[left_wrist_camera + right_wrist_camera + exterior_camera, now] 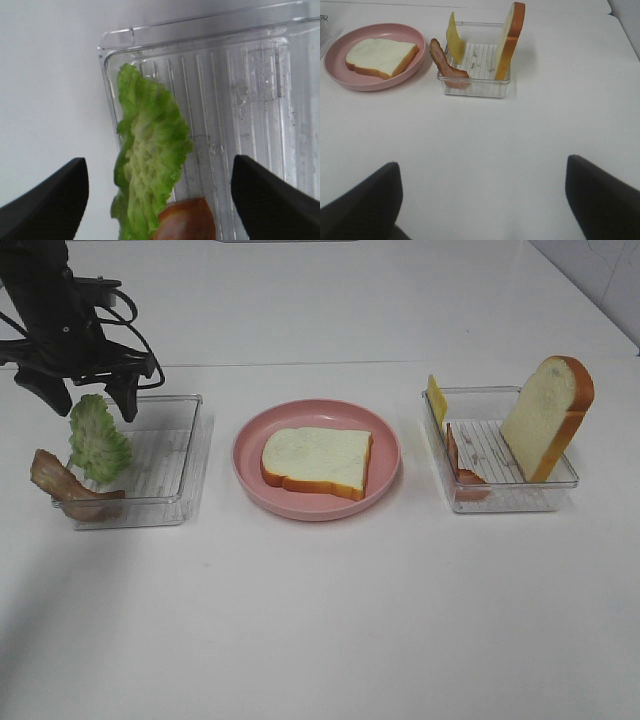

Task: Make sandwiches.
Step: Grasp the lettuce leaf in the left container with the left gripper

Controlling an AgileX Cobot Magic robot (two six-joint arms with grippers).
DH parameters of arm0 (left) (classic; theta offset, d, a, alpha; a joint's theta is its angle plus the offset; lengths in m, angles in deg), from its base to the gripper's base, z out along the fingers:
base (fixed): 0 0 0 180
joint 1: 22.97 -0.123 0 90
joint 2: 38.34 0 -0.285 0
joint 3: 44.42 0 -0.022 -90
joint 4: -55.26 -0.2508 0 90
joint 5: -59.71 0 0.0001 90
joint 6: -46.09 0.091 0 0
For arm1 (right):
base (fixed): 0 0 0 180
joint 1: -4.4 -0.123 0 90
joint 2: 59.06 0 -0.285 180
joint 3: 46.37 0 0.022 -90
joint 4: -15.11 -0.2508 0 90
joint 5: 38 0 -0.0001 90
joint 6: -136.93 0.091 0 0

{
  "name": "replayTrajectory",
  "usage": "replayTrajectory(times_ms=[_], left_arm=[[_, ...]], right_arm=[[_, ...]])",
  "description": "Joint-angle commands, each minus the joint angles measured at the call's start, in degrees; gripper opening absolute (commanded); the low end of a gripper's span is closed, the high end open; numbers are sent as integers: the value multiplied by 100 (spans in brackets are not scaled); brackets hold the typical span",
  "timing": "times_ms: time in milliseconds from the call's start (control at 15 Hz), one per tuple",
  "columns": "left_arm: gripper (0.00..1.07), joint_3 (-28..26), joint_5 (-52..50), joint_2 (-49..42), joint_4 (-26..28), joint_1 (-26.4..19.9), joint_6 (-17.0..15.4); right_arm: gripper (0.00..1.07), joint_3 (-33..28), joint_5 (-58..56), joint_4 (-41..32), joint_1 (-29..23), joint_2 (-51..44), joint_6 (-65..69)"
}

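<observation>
Pickup, we judge: our open left claw (pixel 159 176) hovers over the crinkled green lettuce leaf (pixel 150 145) at the bench's (pixel 320 630) nine o'clock; next, lower and close.

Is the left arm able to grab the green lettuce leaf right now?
Probably yes. The left end effector is open right above the lettuce leaf, which stands upright at the clear tray's edge. Nothing covers it; the bacon strip only sits beside it.
</observation>
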Motion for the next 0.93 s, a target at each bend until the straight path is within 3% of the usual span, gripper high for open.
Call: replayTrajectory(times_ms=[67,267,667,933], left_arm=[[71,11,-40,97,-166,-23,-40],[61,11,-74,120,-286,-23,-40],[31,11,-80,120,-286,-23,-23],[2,11,-69,120,-286,-23,-46]], right_arm=[[83,-11,40,-17,40,-29,-46],[83,-11,40,-17,40,-29,-46],[83,-11,40,-17,40,-29,-46],[83,-11,40,-17,40,-29,-46]])
